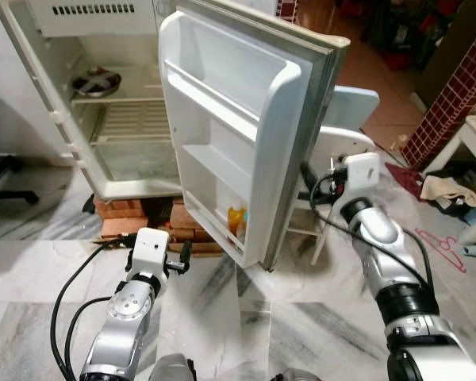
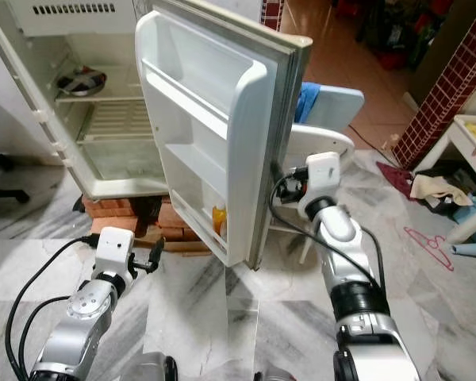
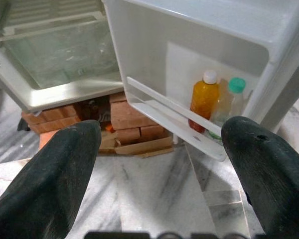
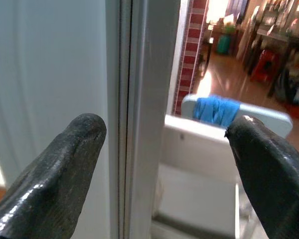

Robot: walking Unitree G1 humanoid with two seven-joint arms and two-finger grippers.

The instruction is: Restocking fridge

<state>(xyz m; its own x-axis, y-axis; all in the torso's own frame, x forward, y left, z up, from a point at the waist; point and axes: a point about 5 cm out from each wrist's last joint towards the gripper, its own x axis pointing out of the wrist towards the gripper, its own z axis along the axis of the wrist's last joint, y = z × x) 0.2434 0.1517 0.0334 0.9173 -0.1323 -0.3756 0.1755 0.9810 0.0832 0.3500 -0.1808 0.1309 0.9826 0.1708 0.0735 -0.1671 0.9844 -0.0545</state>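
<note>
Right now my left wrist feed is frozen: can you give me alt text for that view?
The left gripper is open, aimed at the bottom shelf of the open fridge door, which holds an orange bottle beside a clear green-capped bottle. Behind lie stacked bricks under the fridge and marble floor.

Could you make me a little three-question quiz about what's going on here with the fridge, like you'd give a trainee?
1. True or false: the white fridge door stands open.
2. Which bottle stands nearer the door's free edge on the bottom door shelf: A) the orange bottle with a white cap, B) the clear bottle with a green cap?
3. Fill in: the right tool sits at the door's ____ edge, fingers apart.

Key: 1 true; 2 B; 3 outer.
</note>
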